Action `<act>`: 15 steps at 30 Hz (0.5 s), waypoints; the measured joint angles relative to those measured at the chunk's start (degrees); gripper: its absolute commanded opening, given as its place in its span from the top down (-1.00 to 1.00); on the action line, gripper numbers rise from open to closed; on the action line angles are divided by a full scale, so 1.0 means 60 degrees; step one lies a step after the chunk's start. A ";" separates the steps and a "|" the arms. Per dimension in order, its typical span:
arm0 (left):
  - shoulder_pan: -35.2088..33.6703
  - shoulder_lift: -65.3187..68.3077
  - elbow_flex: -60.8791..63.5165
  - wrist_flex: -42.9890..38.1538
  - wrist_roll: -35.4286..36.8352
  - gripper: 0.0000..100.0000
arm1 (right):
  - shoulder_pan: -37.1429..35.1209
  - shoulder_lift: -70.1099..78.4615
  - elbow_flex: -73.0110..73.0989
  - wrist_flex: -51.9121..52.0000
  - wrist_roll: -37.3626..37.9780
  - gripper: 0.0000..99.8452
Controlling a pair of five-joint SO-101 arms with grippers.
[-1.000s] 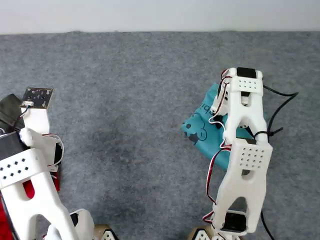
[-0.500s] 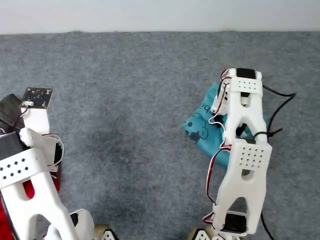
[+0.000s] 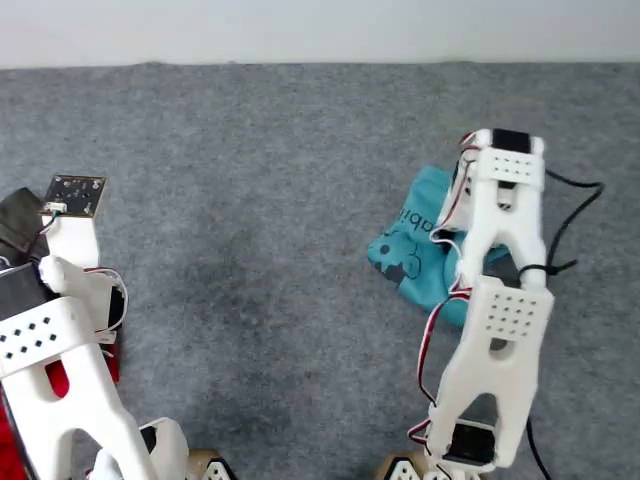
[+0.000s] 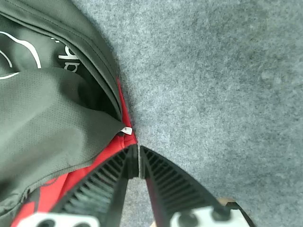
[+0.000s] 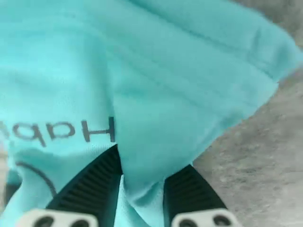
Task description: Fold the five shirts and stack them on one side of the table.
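Step in hand: a fold on the teal shirt (image 3: 415, 250) is judged to be under way, with the cloth already gripped.
Teal shirt: it is bunched on the counter (image 3: 250, 150) toward the right edge, about midway between the far and near edges, and is partly covered by the right arm (image 3: 495, 300).
Right claw (image 5: 144, 165): a raised ridge of teal cloth is pinched between its jaws, right beside the printed lettering.
Left claw (image 4: 138, 151): the jaws are pressed together and nothing is held. It is poised over bare counter, just beside the edge of the red shirt (image 4: 94, 163).
Side pile: a dark shirt (image 4: 47, 109) is draped over the red one at the left edge, toward the near corner. How neatly these are folded cannot be told.
Next move: the pinched ridge probably needs to be carried across the shirt and laid flat, so that the cloth is doubled over rather than dragged.
After that: a transfer to the left-edge pile is expected, and the left claw would first have to be spread.
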 measured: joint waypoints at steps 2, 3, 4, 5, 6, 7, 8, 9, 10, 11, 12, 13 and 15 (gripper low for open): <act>0.0000 0.0000 0.0000 0.0000 0.0000 0.97 | 0.0469 -0.0396 0.0000 0.0000 0.0806 0.98; 0.0000 0.0000 0.0000 0.0000 0.0000 0.97 | 0.0762 -0.0557 0.0000 0.0000 0.1216 0.98; 0.0000 0.0000 0.0000 0.0000 0.0000 0.97 | 0.1070 -0.0703 0.0000 0.0000 0.1641 0.98; 0.0000 0.0000 0.0000 0.0000 0.0000 0.97 | 0.1407 -0.0821 0.0000 0.0000 0.2095 0.98; 0.0000 0.0000 0.0000 0.0000 0.0000 0.97 | 0.1744 -0.0923 0.0000 0.0000 0.2593 0.98; 0.0000 0.0000 0.0000 0.0000 0.0000 0.97 | 0.2066 -0.1011 0.0000 0.0000 0.3136 0.98; 0.0000 0.0000 0.0000 0.0000 0.0000 0.97 | 0.2388 -0.1070 0.0000 0.0000 0.3634 0.98; 0.0000 0.0000 0.0000 0.0000 0.0000 0.97 | 0.2711 -0.1084 0.0000 0.0000 0.4176 0.98; 0.0000 0.0000 0.0000 0.0000 0.0000 0.97 | 0.3033 -0.1084 0.0000 0.0000 0.4733 0.98; 0.0000 0.0000 0.0000 0.0000 0.0000 0.97 | 0.3341 -0.1084 0.0000 0.0000 0.5275 0.98; 0.0000 0.0000 0.0000 0.0000 0.0000 0.97 | 0.3634 -0.1084 0.0000 0.0000 0.5773 0.98; 0.0000 0.0000 0.0000 0.0000 0.0000 0.97 | 0.3927 -0.1084 0.0000 0.0000 0.6286 0.98; 0.0000 0.0000 0.0000 0.0000 0.0000 0.97 | 0.4440 -0.1084 0.0000 -0.0117 0.7121 0.98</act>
